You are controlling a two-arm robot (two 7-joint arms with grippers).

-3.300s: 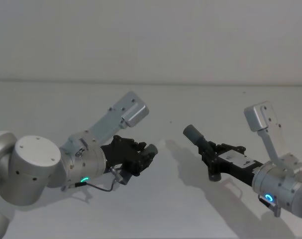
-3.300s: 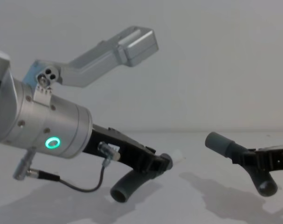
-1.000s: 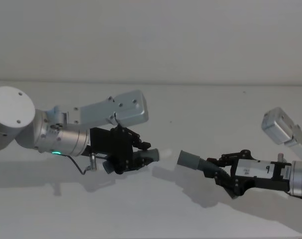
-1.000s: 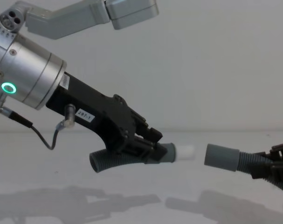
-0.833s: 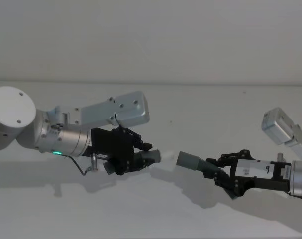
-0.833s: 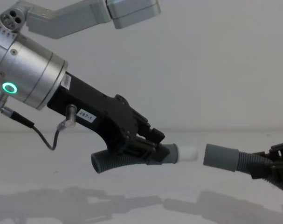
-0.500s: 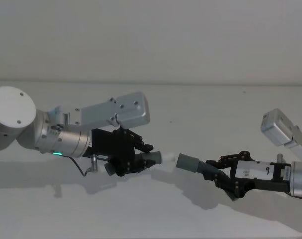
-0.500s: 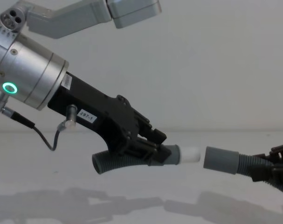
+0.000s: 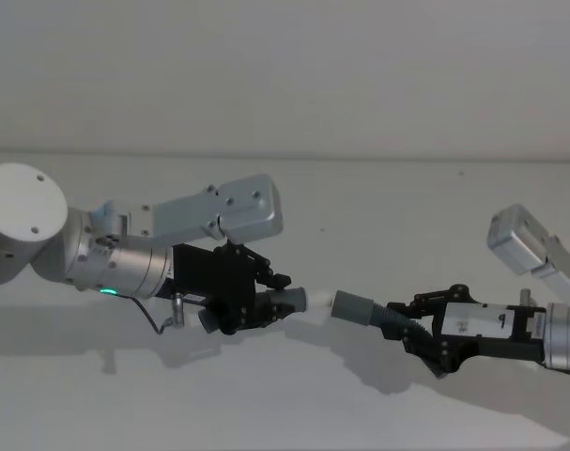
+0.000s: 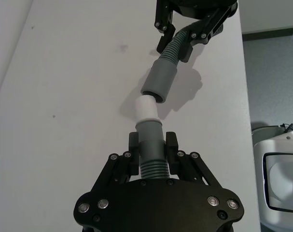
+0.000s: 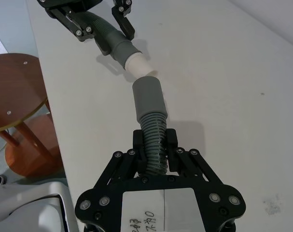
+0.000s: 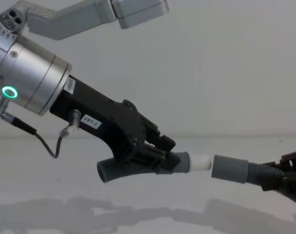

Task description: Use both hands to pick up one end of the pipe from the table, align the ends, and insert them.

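Both sections of the pipe hang above the table [image 9: 407, 216]. My left gripper [image 9: 256, 303] [image 12: 155, 156] [image 10: 151, 151] is shut on one ribbed section [image 12: 126, 170], behind its cuff and whitish spigot [image 12: 201, 162] [image 10: 147, 107]. My right gripper [image 9: 418, 326] [image 11: 155, 142] is shut on the other section, whose grey cuff [image 12: 229, 169] [image 11: 148, 99] points at the spigot. The two ends are nearly in line. The spigot tip sits at the cuff's mouth; I cannot tell whether it has gone in.
A round wooden stool [image 11: 16, 87] stands beyond the table's edge on the left arm's side. On the floor past the same table edge sits a white machine part [image 10: 281, 174]. A thin black cable [image 12: 45, 144] loops under the left wrist.
The left gripper has carried its section rightward, and the right gripper has edged left. The gap between spigot and cuff has closed to almost nothing.
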